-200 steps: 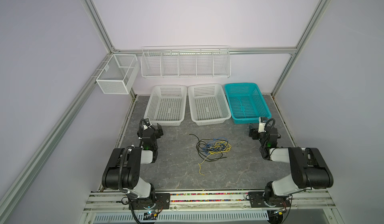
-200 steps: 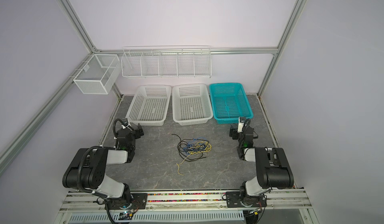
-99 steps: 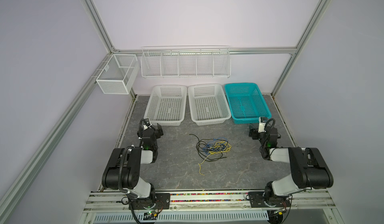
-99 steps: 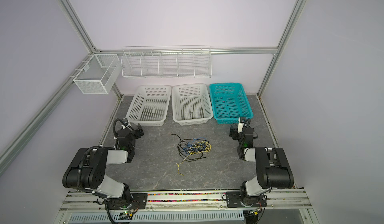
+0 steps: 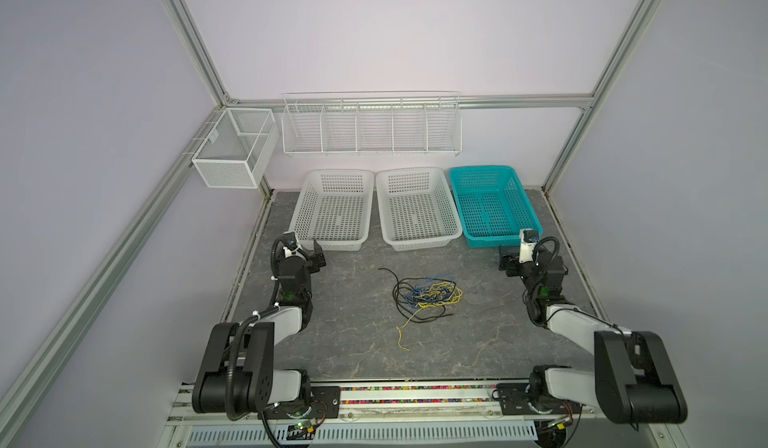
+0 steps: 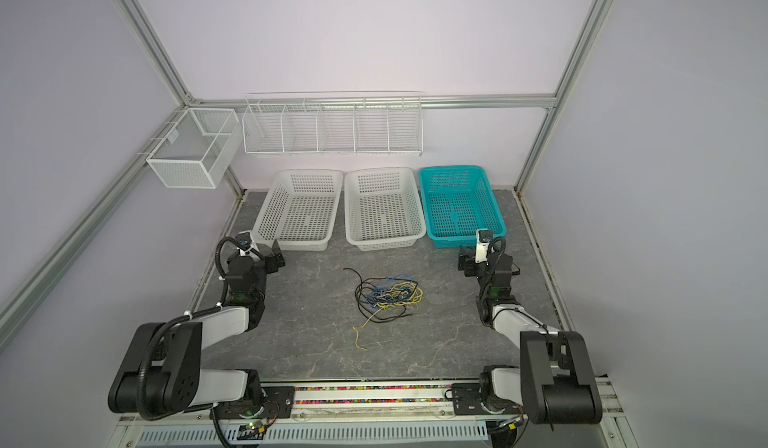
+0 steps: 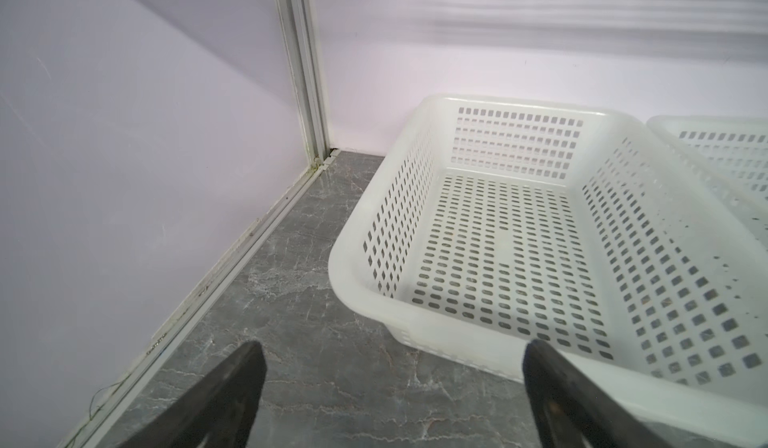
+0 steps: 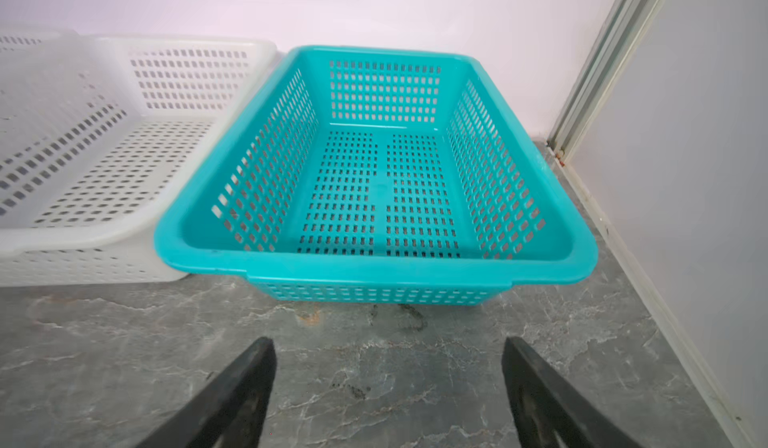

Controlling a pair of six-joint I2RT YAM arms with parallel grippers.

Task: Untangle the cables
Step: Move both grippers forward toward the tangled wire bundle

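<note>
Sitting here with both arms parked at the sides of the table (image 5: pixel 353 342), nothing grabbed in either one. My left gripper (image 5: pixel 311 255) is at the left of both top views, jaws spread wide and empty, right by the near corner of the left white basket (image 5: pixel 332 245). The left wrist view shows my two black fingers (image 7: pixel 232 387) well apart with bare grey tabletop between them. One of them overlaps the basket's rim, but I can't tell if it actually touches.

My right gripper (image 5: pixel 509 259) is over on the right, jaws also wide and empty, pointing at the teal basket (image 5: pixel 490 240). The right wrist view shows grey stone between the fingers (image 8: pixel 241 387), and the basket just ahead, not touching.

The cables (image 5: pixel 426 298) lie in the middle of both top views, between my grippers and well apart from each. They're a loose knot of black, blue and yellow wire on the table, in front of the middle white basket (image 5: pixel 422 242). One black end curls off to the knot's upper left, and one yellow end trails toward the bottom of the frame.
</note>
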